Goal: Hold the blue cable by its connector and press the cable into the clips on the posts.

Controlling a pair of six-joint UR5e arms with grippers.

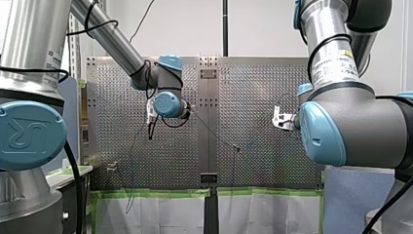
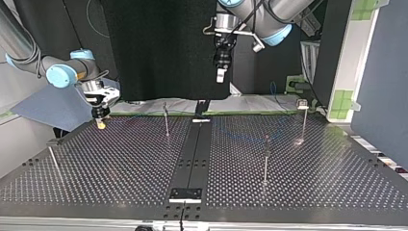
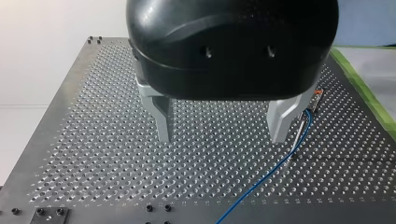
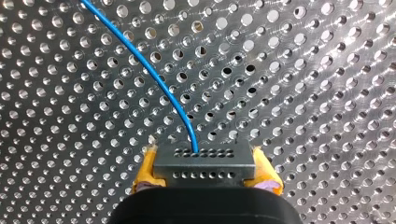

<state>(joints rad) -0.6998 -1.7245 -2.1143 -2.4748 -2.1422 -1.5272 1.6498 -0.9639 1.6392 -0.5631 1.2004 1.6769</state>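
four posts (image 2: 166, 124), one blue cable (image 4: 154, 76), one connector (image 4: 204, 162), two arms (image 1: 111, 40)

Left end effector (image 3: 222, 138) spread, right end effector (image 4: 205, 173) clamped

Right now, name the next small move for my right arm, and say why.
Probably lift the connector toward a nearby post. The right gripper is shut on it low over the table, and the blue cable is strung between posts, up at post height.

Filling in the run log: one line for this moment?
right pincer: shut on connector | left pincer: open, empty | blue cable: strung between posts
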